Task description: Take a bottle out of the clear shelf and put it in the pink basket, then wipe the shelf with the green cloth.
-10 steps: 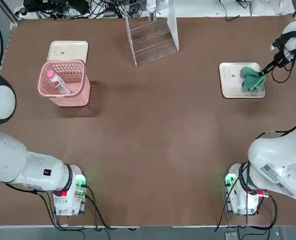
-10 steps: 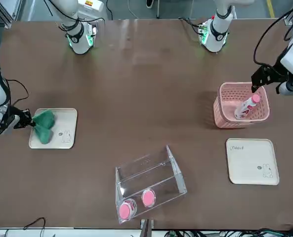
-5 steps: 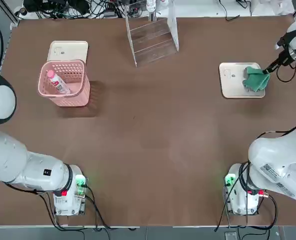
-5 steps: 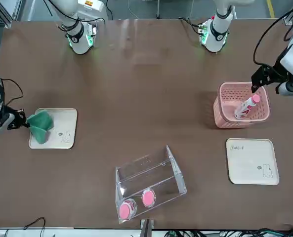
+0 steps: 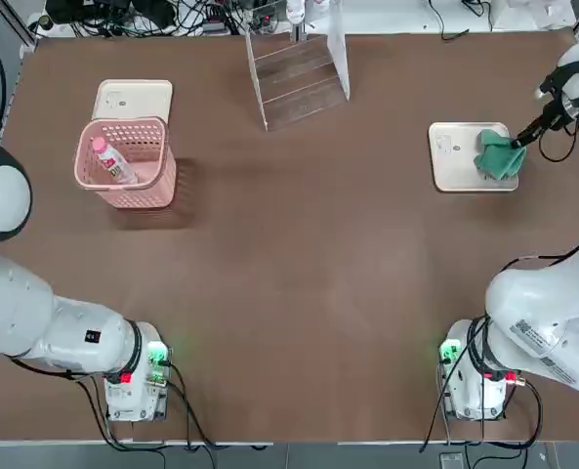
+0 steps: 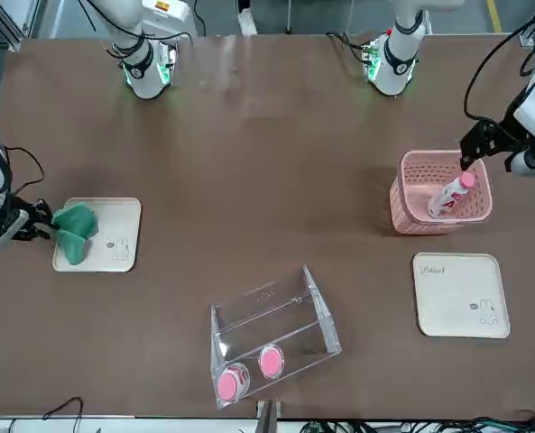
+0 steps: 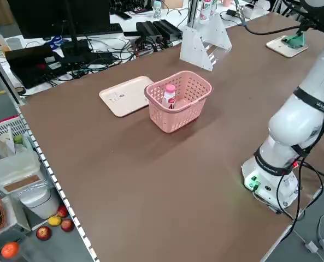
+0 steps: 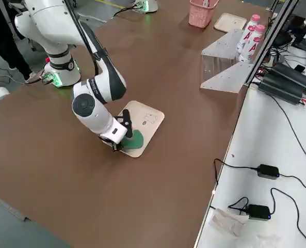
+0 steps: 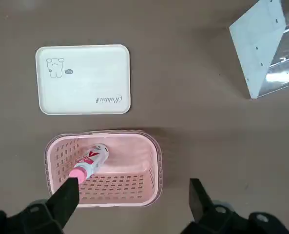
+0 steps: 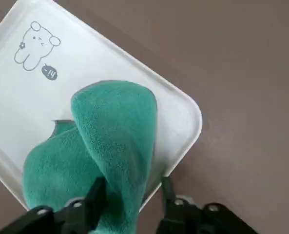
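The right gripper [image 10: 134, 181], fingers parted, stood at the cream tray's [image 10: 17, 102] outer edge; the green cloth [image 10: 117, 126] lay on that side, fold running gripperward. The left gripper [image 9: 134, 181], spread, idled near the pink basket [image 9: 120, 203].

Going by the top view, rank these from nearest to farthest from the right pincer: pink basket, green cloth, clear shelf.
1. Green cloth, right beside the right pincer, over a tray.
2. Clear shelf, far-side middle.
3. Pink basket, left side.
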Controlling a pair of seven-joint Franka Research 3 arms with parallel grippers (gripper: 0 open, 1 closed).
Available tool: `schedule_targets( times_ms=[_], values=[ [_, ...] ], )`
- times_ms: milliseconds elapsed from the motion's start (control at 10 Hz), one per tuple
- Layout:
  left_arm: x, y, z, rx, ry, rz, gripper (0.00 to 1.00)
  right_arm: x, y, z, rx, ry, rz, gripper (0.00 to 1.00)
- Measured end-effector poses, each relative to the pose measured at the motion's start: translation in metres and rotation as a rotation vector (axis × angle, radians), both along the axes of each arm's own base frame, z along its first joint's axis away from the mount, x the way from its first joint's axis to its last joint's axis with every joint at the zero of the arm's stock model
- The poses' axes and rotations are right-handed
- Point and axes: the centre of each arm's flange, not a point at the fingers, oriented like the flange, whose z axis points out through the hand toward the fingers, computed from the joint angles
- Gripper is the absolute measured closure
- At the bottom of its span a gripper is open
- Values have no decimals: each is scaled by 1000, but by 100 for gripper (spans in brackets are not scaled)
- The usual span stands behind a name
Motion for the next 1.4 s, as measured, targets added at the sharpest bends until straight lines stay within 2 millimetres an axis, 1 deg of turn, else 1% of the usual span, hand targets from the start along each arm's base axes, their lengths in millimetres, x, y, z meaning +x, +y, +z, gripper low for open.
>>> schedule_targets(
  times_ms=[200,300,400,500,700,800,900,1100,1200,1300,1400],
  values=[
    [1,3,-3,1,5,5,0,1,-1,2,-2,-4,0,12],
    [3,3,-5,1,9,6,0,3,-2,3,-3,-6,-5,7],
    [3,3,-7,1,12,6,0,4,-2,5,-2,-3,-24,6],
    [4,3,-7,1,13,6,0,5,-2,7,1,3,-53,0],
    [4,3,-7,1,13,6,0,15,4,15,24,29,-121,0],
    [4,3,-7,1,13,6,0,30,16,28,45,53,-157,0],
    [4,3,-7,1,12,6,0,49,37,44,52,74,-197,0],
    [4,3,-7,1,12,6,0,78,91,66,20,114,-283,0],
    [4,3,-7,1,12,6,0,88,119,76,6,126,-326,0],
    [4,3,-7,1,12,6,0,96,142,90,-8,128,-365,0],
    [4,3,-7,1,12,6,0,99,162,108,-22,137,-400,0]
  ],
)
